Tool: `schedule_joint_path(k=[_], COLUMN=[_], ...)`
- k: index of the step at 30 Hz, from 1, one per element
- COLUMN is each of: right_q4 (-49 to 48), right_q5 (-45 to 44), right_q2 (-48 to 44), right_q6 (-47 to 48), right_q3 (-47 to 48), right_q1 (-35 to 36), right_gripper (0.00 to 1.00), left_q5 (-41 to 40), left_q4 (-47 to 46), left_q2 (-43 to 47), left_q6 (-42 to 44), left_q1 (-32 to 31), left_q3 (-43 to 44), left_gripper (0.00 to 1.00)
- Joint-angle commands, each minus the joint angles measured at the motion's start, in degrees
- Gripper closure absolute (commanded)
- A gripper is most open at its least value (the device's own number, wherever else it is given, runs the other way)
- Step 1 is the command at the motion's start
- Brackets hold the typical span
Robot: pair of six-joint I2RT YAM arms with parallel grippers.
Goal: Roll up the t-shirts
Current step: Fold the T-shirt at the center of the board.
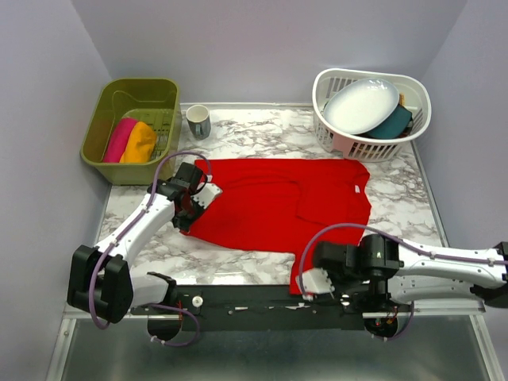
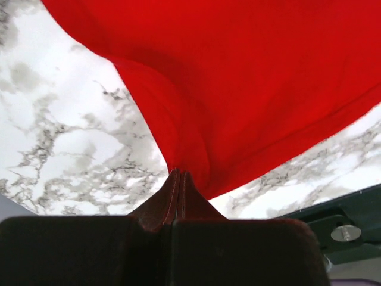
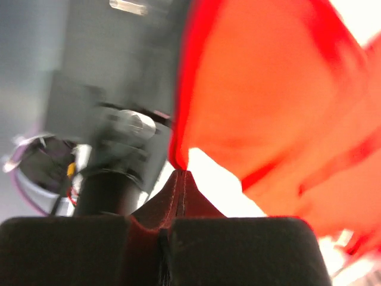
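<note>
Marble table (image 1: 262, 133): three t-shirts (image 1: 278, 198), two claws (image 2: 177, 174) (image 3: 180, 173)

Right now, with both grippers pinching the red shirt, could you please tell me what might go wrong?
The left gripper and right gripper each hold only a thin pinch of the red shirt at their fingertips, so it may slip. The right one sits by the black rail at the near edge of the table, where cloth could snag. The shirt lies creased, so a roll may turn out uneven.

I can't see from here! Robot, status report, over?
Left gripper, right gripper shut on red t-shirt. Shirt spread out, not rolled yet. Nothing lies on it.
</note>
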State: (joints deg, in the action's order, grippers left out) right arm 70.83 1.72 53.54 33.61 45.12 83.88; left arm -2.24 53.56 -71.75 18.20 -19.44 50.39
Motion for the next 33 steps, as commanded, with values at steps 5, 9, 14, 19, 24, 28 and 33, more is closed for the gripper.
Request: schedule_joint_path(k=[5,9,14,19,24,28,33], right_q4=[0.5,-2.4,-4.4,-4.6,-4.8,-8.7,-14.1], right_q5=[-11.0,-13.7,-18.5,-20.2,-21.3,-23.4,-26.6], right_q2=[-0.8,-0.9,-0.8,-3.7,-5.4,-6.8,-6.5], right_q6=[1.4,3.0,5.1,6.0,7.4,10.4,15.0], right_q3=[3.8,3.8,6.5,11.4,15.0,13.0,12.5], right_q1=[-22.4,-26.7,-30.0,-30.8,-32.5,-33.0,-34.1], right_gripper=[0.99,0.99,0.99,0.99,1.0,1.0,1.0], left_q5=[3.6,4.3,3.9,2.7,3.0,4.3,4.7], left_q4=[3.7,4.0,5.2,4.5,3.6,3.0,5.1], left_q2=[1.3,1.3,1.3,-0.4,-4.7,-8.2,-11.8], left_q6=[0.3,-0.1,-0.8,0.4,1.7,1.3,1.4], left_q1=[0.5,0.5,0.5,0.6,1.9,2.0,2.1], left_q3=[-0.7,0.8,1.3,-0.2,1.5,4.2,10.4], left_gripper=[1.0,1.0,1.0,1.0,1.0,1.0,1.0])
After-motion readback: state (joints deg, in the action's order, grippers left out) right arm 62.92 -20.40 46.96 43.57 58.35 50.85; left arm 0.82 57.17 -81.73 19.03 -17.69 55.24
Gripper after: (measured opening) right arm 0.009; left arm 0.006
